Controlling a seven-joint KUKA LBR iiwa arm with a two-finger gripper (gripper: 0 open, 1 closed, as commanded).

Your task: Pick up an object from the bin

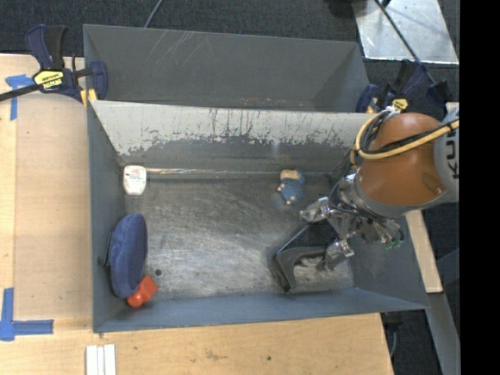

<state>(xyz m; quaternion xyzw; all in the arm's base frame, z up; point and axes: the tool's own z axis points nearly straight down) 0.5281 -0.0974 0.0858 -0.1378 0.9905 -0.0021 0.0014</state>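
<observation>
Gripper (pixel 337 248) — grip state unclear — hangs over a black, angular tray-like thing (pixel 291 266) in the front-right corner.

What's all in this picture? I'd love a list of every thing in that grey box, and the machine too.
bin: one, grey metal, middle of view
white block: one, white, far left of the floor
oval pouch: one, dark blue, near left
small piece: one, orange-red, at the pouch's near end
toy figure: one, blue and tan, by the back wall
flat box: one, black, near right
gripper: one, metal, over the flat box
wrist cover: one, orange, above the gripper
</observation>
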